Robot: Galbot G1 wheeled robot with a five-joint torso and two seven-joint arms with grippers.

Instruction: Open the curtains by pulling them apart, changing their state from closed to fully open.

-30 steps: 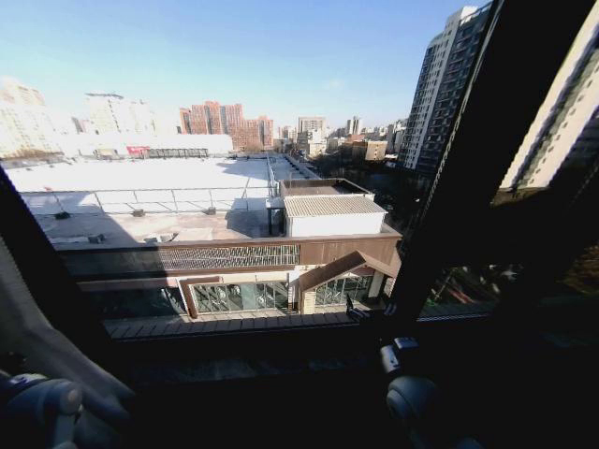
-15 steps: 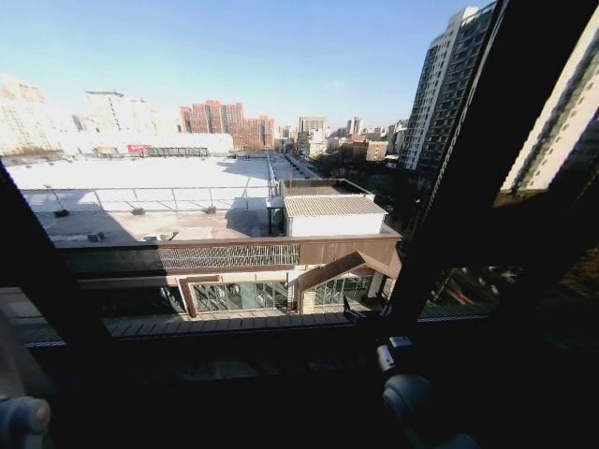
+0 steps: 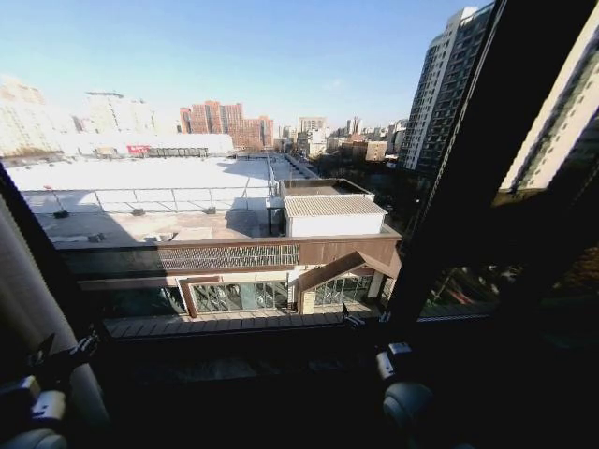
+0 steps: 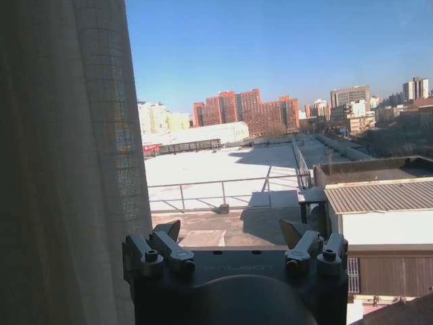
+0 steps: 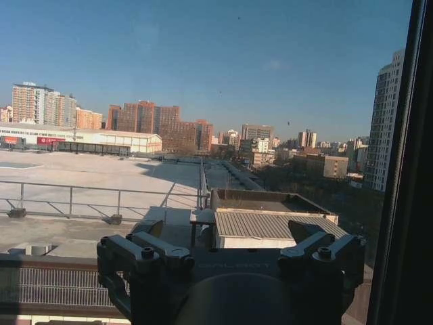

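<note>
Here the curtains (image 4: 64, 162) hang bunched at the left edge of the window (image 3: 234, 187), a pleated sheer panel just beside the left hand (image 4: 233, 233), whose fingers (image 4: 166, 240) spread wide and hold nothing. The right hand (image 5: 230, 233) sits low near the dark window frame bar (image 3: 477, 168), its fingers also wide apart and empty, facing the glass and the rooftops outside.

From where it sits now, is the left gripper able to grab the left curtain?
Probably yes. The left gripper is open, and the curtain hangs right beside it with nothing between them; it would only need to shift sideways into the fabric.
</note>
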